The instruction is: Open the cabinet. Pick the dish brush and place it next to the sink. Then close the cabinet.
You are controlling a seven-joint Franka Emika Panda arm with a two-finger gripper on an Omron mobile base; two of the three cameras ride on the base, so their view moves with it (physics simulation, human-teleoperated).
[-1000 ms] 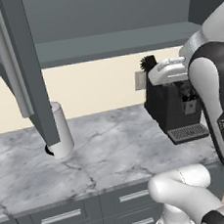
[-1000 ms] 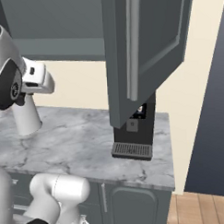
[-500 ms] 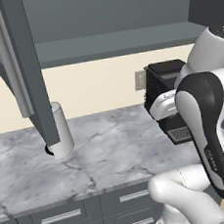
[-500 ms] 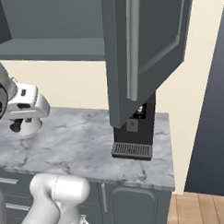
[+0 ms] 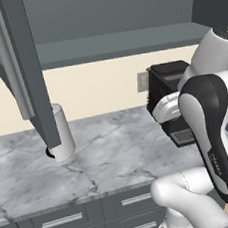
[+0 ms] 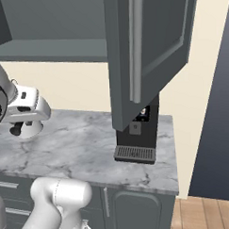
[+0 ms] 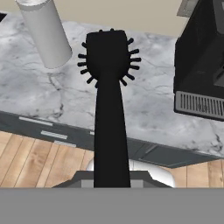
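Observation:
A black dish brush (image 7: pixel 109 100) is clamped in my gripper (image 7: pixel 112 179), which is shut on its handle. The bristled head (image 7: pixel 109 50) points out over the marble counter (image 7: pixel 144 109), well above it. From the left base my gripper (image 5: pixel 160 109) hangs in front of the coffee machine, with the dark brush tip (image 5: pixel 149 102) showing at its left. The cabinet stands open: its left door (image 5: pixel 21 71) and right door (image 6: pixel 146 49) swing out over the counter, and the grey shelf (image 5: pixel 118 43) inside is bare. The sink is out of view.
A white paper-towel roll (image 5: pixel 61 134) stands on the counter under the left door. A black coffee machine (image 6: pixel 136 134) stands at the right by the wall. Grey drawers (image 5: pixel 63 221) run below the counter edge. My own arm (image 5: pixel 211 140) fills the lower right.
My hand has come down from shelf height with the brush in it and now hangs lower, over the counter. The doors, roll and machine have not moved.

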